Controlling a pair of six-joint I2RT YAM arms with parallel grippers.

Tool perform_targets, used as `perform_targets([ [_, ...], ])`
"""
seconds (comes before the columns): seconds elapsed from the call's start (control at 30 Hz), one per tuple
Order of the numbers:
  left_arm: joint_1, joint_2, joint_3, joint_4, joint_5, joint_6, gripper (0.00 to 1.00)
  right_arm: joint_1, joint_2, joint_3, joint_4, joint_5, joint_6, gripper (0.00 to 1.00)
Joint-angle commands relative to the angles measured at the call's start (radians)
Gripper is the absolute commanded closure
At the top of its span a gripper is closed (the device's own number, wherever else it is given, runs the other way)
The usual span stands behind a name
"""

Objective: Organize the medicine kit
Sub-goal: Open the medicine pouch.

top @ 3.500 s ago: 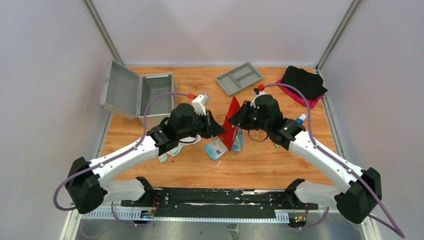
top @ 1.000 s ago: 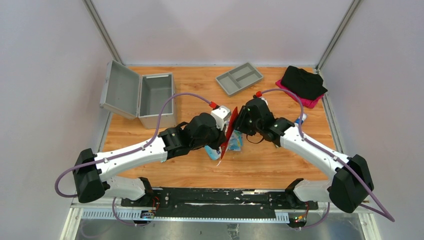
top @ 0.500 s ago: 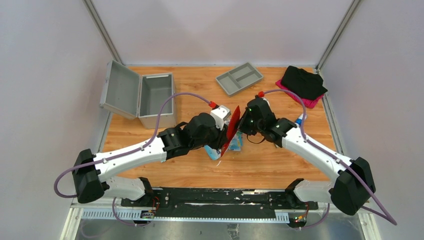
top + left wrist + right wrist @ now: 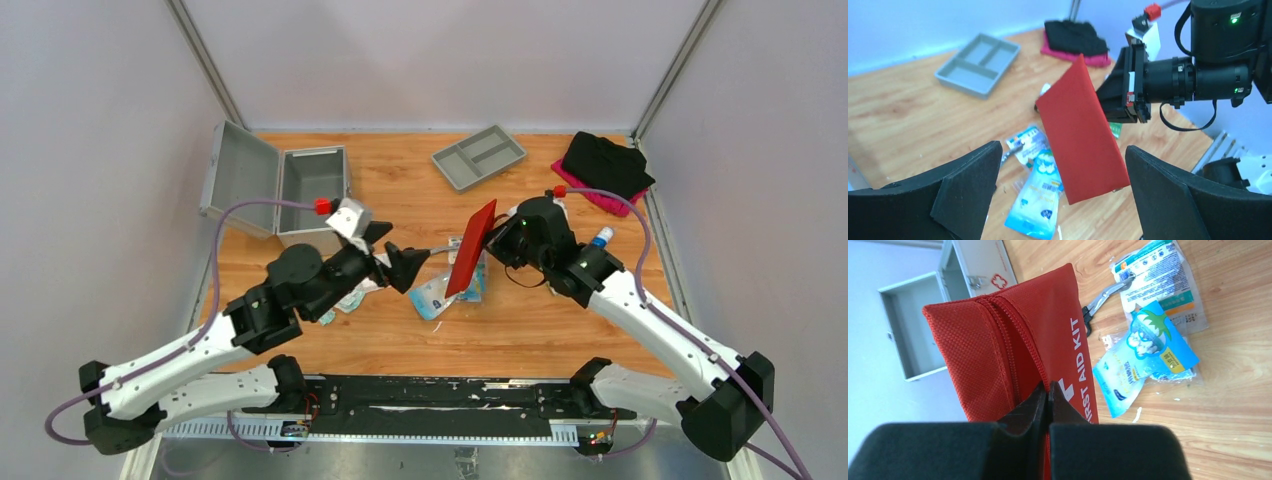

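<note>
The medicine kit [image 4: 312, 192] is a grey metal case standing open at the far left, its lid [image 4: 238, 180] tipped back; it also shows in the right wrist view [image 4: 918, 325]. My right gripper [image 4: 1048, 390] is shut on the zipper edge of a red pouch [image 4: 1013, 350] lettered "FIRST AID KIT" and holds it tilted above the table [image 4: 472, 247]. My left gripper [image 4: 392, 252] is open, left of the pouch and apart from it. The pouch [image 4: 1080, 137] hangs beyond the left fingers. Blue-and-white packets [image 4: 435, 295] lie on the wood under it.
A grey compartment tray [image 4: 480, 156] sits at the back centre. A black cloth on a pink one [image 4: 605, 165] lies at the back right. A small blue-capped bottle [image 4: 603, 237] stands by the right arm. More packets [image 4: 345, 300] lie under the left arm.
My left gripper opened, let go of the red pouch and drew back to the left. My right gripper shut on the pouch and now holds it alone.
</note>
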Motion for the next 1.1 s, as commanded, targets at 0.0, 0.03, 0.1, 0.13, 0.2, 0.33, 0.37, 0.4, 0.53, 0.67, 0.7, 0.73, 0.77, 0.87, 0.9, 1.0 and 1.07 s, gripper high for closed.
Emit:
perform_targets([
  [0.0, -0.008, -0.103, -0.123, 0.192, -0.072, 0.106, 0.0, -0.009, -0.041, 0.06, -0.065, 0.073, 0.164, 1.0],
  [0.03, -0.006, -0.107, -0.127, 0.194, -0.069, 0.133, 0.0, -0.008, -0.045, 0.076, -0.066, 0.07, 0.182, 1.0],
  [0.1, -0.007, -0.099, -0.123, 0.19, -0.052, 0.199, 0.0, -0.009, -0.048, 0.102, -0.066, 0.057, 0.222, 1.0],
  [0.13, -0.007, -0.096, -0.126, 0.198, -0.029, 0.24, 0.0, -0.009, -0.048, 0.116, -0.066, 0.048, 0.242, 1.0],
  [0.2, -0.007, -0.098, -0.143, 0.23, 0.042, 0.333, 0.0, -0.008, -0.044, 0.141, -0.064, 0.026, 0.283, 1.0],
  [0.33, -0.007, -0.109, -0.167, 0.257, 0.229, 0.515, 0.03, -0.008, -0.025, 0.183, -0.059, -0.02, 0.342, 1.0],
  [0.37, -0.008, -0.114, -0.172, 0.26, 0.25, 0.54, 0.04, -0.008, -0.021, 0.186, -0.055, -0.028, 0.352, 1.0],
  [0.4, -0.007, -0.119, -0.182, 0.263, 0.285, 0.556, 0.04, -0.009, -0.018, 0.191, -0.049, -0.037, 0.366, 1.0],
  [0.53, -0.011, -0.123, -0.191, 0.259, 0.29, 0.612, 0.09, -0.009, -0.017, 0.195, -0.028, -0.069, 0.384, 1.0],
  [0.67, -0.032, -0.118, -0.198, 0.259, 0.291, 0.652, 0.11, -0.007, -0.03, 0.185, -0.02, -0.078, 0.391, 1.0],
  [0.7, -0.041, -0.111, -0.197, 0.26, 0.28, 0.662, 0.12, -0.008, -0.034, 0.183, -0.016, -0.08, 0.392, 1.0],
  [0.73, -0.051, -0.102, -0.193, 0.259, 0.263, 0.671, 0.12, -0.009, -0.038, 0.18, -0.015, -0.082, 0.393, 1.0],
  [0.77, -0.062, -0.089, -0.189, 0.259, 0.245, 0.679, 0.12, -0.009, -0.041, 0.179, -0.014, -0.081, 0.394, 1.0],
  [0.87, -0.105, -0.05, -0.176, 0.262, 0.191, 0.714, 0.12, -0.009, -0.052, 0.17, -0.014, -0.075, 0.404, 1.0],
  [0.9, -0.125, -0.041, -0.172, 0.264, 0.175, 0.723, 0.12, -0.008, -0.057, 0.166, -0.014, -0.072, 0.408, 1.0],
  [1.0, -0.154, -0.01, -0.161, 0.267, 0.123, 0.743, 0.13, -0.008, -0.062, 0.163, -0.01, -0.074, 0.411, 1.0],
  [1.07, -0.164, 0.008, -0.16, 0.285, 0.071, 0.75, 0.17, -0.008, -0.064, 0.163, -0.009, -0.074, 0.41, 1.0],
])
